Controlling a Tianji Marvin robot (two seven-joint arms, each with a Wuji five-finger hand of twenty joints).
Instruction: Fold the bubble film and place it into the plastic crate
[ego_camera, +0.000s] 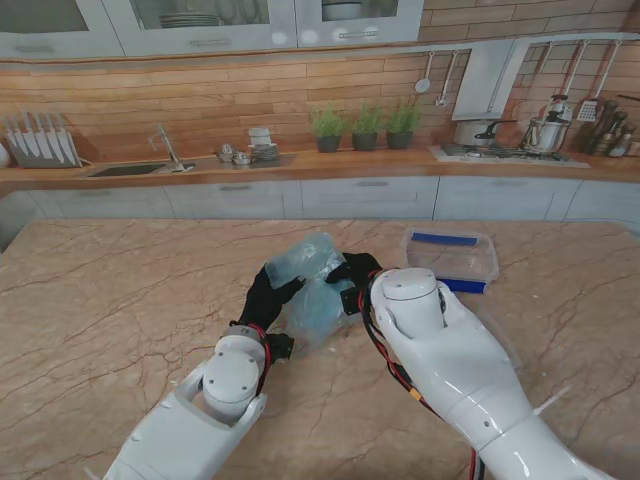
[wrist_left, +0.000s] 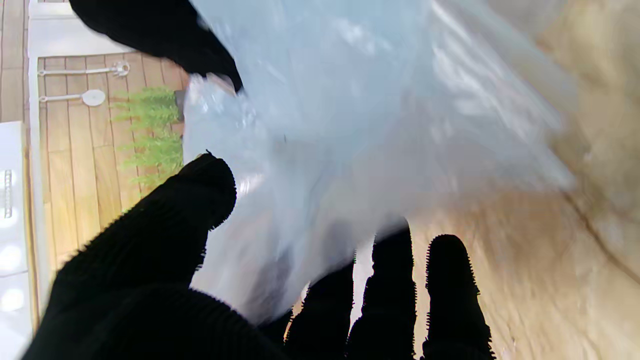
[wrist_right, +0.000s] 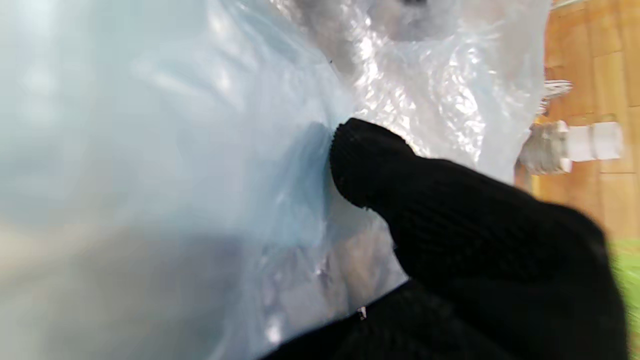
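The pale blue bubble film is bunched up and lifted off the marble table between my two black-gloved hands. My left hand is open at its left side, thumb and fingers spread around the sheet. On the film's right edge my right hand pinches it, thumb pressed into the plastic. The clear plastic crate with blue handles stands on the table to the right, a little farther from me than the hands. It looks empty.
Bare marble surrounds the hands on all sides. Beyond the table's far edge runs a kitchen counter with a sink, potted herbs and a stove.
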